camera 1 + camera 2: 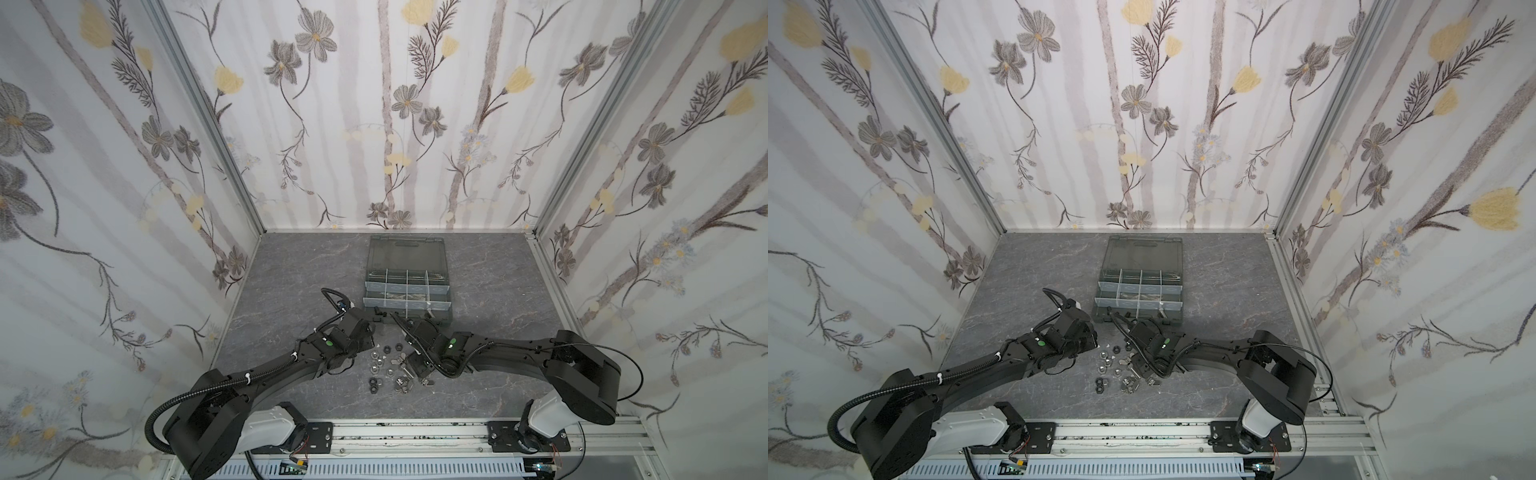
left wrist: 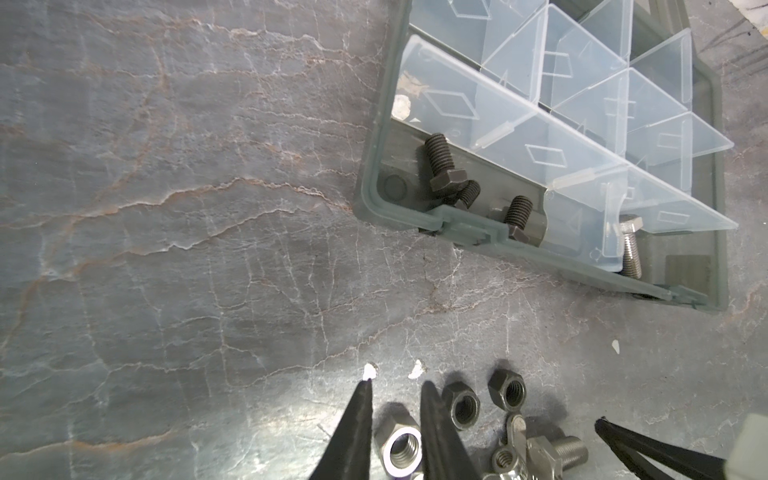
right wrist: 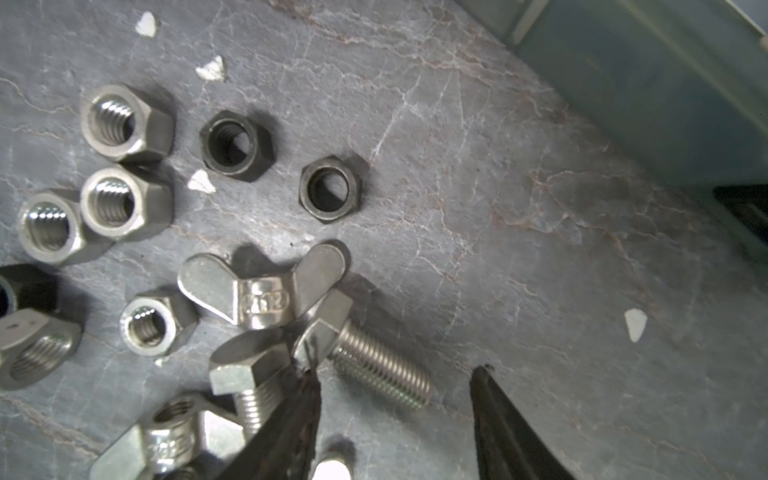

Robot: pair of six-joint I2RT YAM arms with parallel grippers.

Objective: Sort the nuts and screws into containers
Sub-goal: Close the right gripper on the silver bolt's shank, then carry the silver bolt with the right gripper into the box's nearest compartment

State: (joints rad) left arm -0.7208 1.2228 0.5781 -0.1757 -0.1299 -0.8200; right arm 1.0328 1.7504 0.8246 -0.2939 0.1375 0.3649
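Two grippers, left (image 2: 392, 390) narrow and empty, right (image 3: 395, 370) wide; grey marbled tabletop (image 1: 291, 282), floral walls (image 1: 395, 124)

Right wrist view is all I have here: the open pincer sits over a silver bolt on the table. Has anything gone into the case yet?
Observer: Yes. The left wrist view shows three black screws in a corner cell of the case.
Operator: Any silver ones in there?
Observer: One silver bolt lies in another cell along the same edge.
Operator: What is the left pincer doing?
Observer: The left pincer is held up beside the loose pile, with nothing between its fingers.
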